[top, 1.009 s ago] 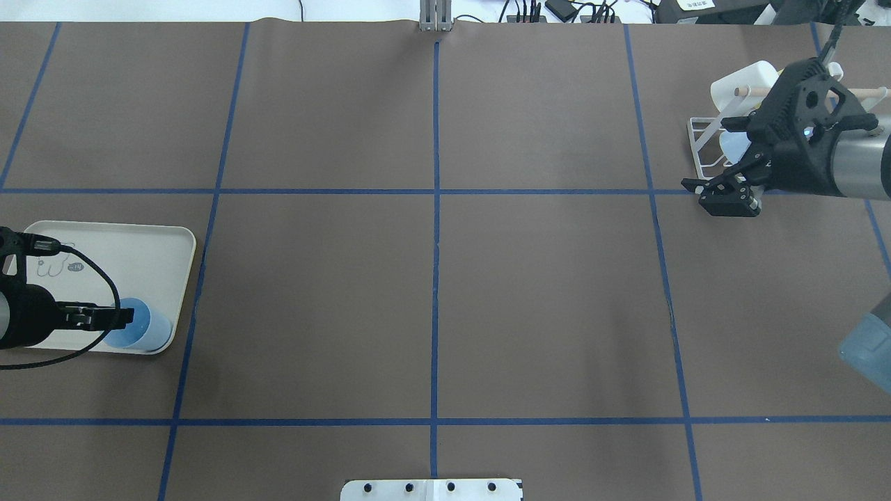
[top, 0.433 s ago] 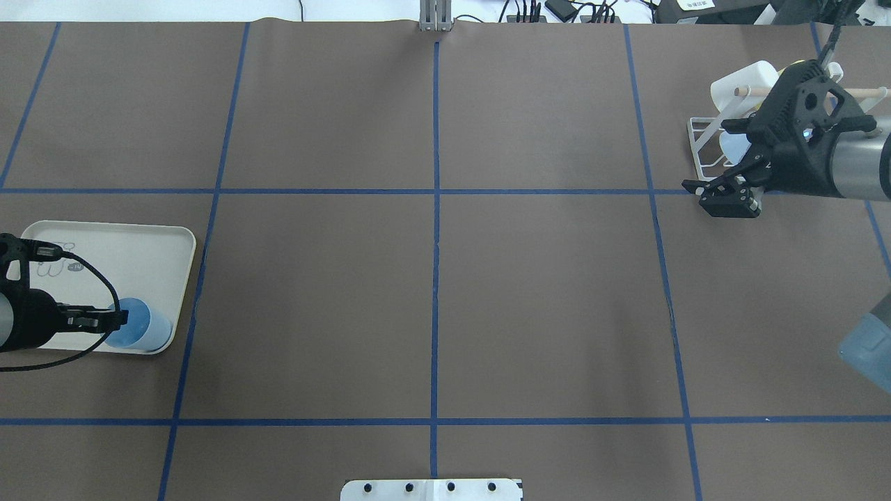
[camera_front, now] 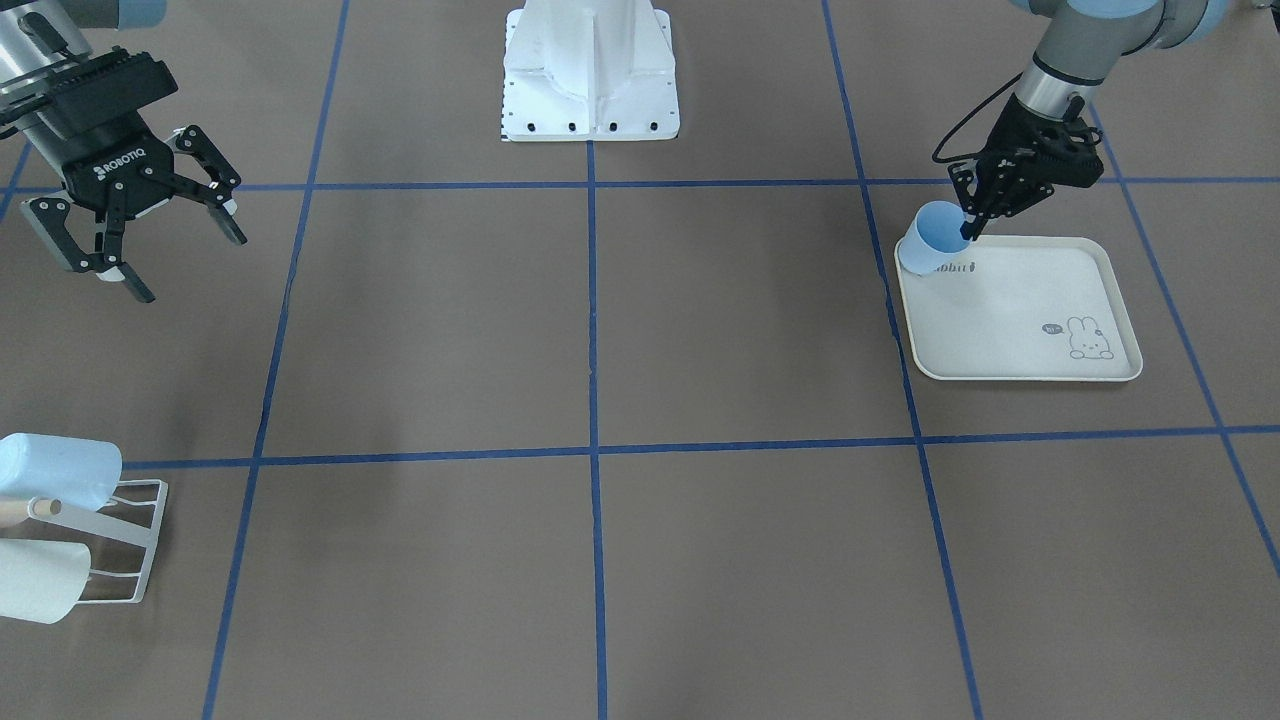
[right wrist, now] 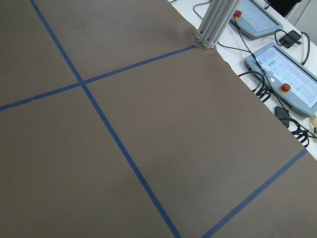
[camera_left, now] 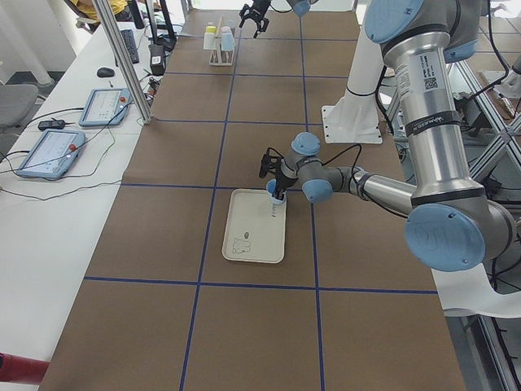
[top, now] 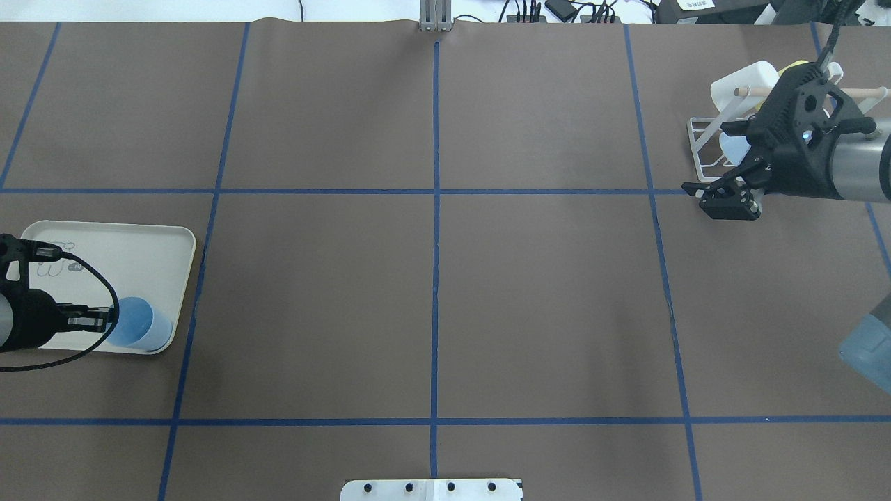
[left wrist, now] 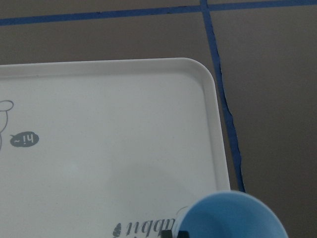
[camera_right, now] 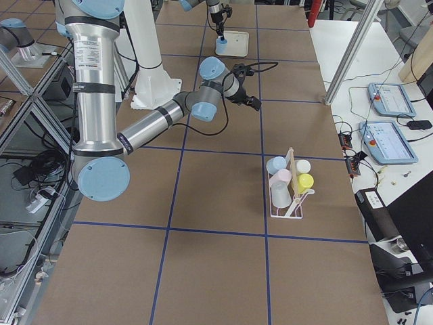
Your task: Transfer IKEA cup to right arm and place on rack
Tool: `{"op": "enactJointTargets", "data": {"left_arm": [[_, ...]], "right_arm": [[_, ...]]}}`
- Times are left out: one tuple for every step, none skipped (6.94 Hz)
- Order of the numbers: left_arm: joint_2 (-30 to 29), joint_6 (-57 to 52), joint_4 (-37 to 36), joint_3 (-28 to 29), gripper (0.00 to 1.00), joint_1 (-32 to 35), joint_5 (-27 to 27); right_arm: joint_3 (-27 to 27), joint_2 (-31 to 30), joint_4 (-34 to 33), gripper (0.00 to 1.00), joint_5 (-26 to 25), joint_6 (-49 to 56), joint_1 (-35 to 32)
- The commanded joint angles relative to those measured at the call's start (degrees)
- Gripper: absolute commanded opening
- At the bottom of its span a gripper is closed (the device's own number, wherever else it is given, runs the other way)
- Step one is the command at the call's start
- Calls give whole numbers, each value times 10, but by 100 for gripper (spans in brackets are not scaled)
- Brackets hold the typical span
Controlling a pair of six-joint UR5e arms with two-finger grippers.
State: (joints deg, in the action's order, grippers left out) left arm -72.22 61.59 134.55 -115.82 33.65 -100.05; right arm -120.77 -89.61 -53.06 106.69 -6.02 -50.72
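The blue IKEA cup (camera_front: 930, 245) stands upright on the cream tray (camera_front: 1010, 320), in the tray corner nearest the robot's base and towards the middle of the table, its open mouth up. The tray carries a small rabbit drawing (camera_front: 1088, 340) in the opposite corner and lies flat on the brown table (camera_front: 600, 330), which blue tape lines divide into squares. The left gripper (camera_front: 968, 228) reaches down to the cup's rim on the side facing the arm; its 2 fingers look drawn close together there, and the left wrist view shows 2 black fingertips right at the rim, but I cannot tell whether the cup wall is pinched between them. The right gripper (camera_front: 185, 260) hangs above the table on the other side, its fingers spread wide with nothing between them. It is apart from the white wire rack (camera_front: 130, 540), which stands at the far table edge from the robot. The rack has a light wooden dowel (camera_right: 292, 177) along its top and holds cups (camera_right: 282, 177) in pale blue, white, pink and yellow, lying on their sides on the prongs.
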Motion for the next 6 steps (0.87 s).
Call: {"op": "enactJointTargets", "data": {"left_arm": [[1,-4,-1,-11,0,7,1],[18,-7,-2,-34,0,14,-1],[47,-9,-7,-86,0,29,-7],[46,-11,-17,-133,0,51,-14],[21,-3,-18,-155,0,53,-50],[-26,23,-18,-164,0,52,-59]], "right_arm": [[-1,1,1,100,0,0,1],[0,7,1,100,0,0,8],[3,28,2,100,-2,0,25],[17,56,3,100,-2,0,49],[36,66,37,100,-4,0,81],[81,75,138,100,-6,-2,110]]}}
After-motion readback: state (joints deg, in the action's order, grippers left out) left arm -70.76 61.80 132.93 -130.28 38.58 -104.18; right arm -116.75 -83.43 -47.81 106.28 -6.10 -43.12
